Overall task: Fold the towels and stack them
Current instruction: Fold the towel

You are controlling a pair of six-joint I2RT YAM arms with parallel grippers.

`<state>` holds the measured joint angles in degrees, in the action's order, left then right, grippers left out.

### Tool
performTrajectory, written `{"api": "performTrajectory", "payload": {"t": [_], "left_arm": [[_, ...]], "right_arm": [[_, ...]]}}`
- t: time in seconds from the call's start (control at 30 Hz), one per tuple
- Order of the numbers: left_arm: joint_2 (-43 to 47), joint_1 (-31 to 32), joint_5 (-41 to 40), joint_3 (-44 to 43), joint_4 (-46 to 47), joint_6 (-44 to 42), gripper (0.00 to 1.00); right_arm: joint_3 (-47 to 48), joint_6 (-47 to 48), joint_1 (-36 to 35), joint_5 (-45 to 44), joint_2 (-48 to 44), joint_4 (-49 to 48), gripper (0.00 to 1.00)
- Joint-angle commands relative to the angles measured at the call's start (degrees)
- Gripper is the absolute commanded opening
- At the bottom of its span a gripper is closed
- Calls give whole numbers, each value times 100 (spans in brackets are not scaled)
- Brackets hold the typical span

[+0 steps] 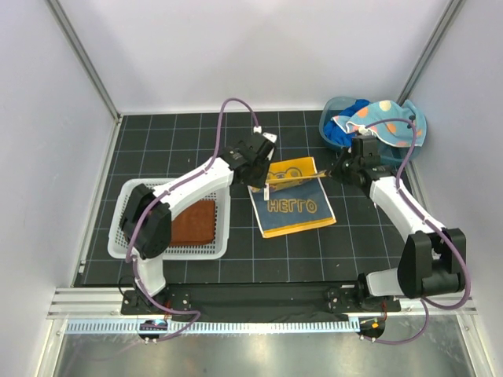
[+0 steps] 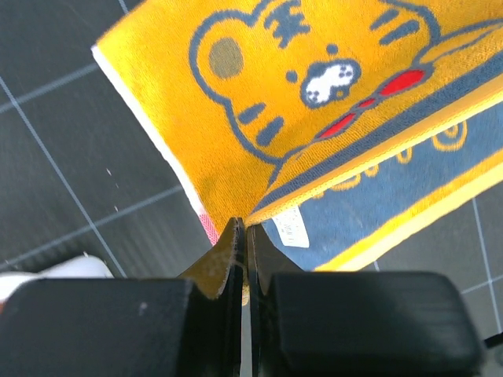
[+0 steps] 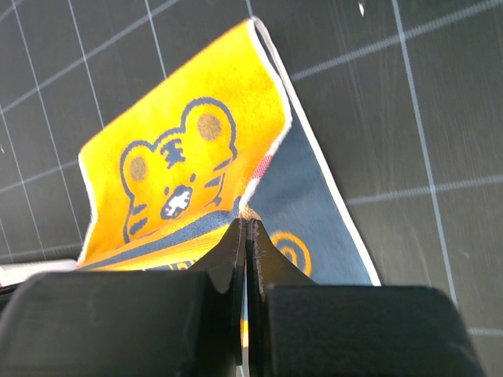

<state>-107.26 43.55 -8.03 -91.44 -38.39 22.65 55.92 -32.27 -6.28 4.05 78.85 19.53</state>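
Left claw (image 2: 240,228) and right claw (image 3: 245,226) each clamp a lifted corner of the yellow tiger towel (image 1: 297,210), mid-frame on the table (image 1: 354,251). Best to carry both corners level toward the bottom edge and match the hems.

4 towels in view.

Yellow-orange towel (image 1: 292,206): mid-table. The near part lies flat, with a navy panel and yellow lettering facing up. The far edge is raised off the surface and folds over toward the near side, showing a cartoon tiger face on orange.

Rust-brown towel (image 1: 193,221): a folded flat rectangle lying inside the white mesh basket (image 1: 126,236) at the left.

Light blue spotted towel (image 1: 377,118): crumpled, heaped over the blue tub (image 1: 334,104) at the far right.

Royal blue towel (image 1: 344,132): bunched in the same tub, touching the spotted one and partly hidden by it.
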Motion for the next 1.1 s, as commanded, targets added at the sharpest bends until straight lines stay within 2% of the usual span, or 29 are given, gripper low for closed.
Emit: {"api": "performTrajectory", "payload": {"t": [0.0,0.33,0.63,1.07], "left_arm": [[390,118,-497,231,-98,11,4],[601,514,-620,539,-63,90,4],[777,628,-665,733,-116,64,3],[830,848,-647,970,-125,64,4]], "right_arm": [[-177,89,66,-309,-405,60,1],[-705,142,75,-379,-1029,235,1],[-978,195,66,-379,-1530,464,1],[-1328,160,66,-370,-1855,579,1]]}}
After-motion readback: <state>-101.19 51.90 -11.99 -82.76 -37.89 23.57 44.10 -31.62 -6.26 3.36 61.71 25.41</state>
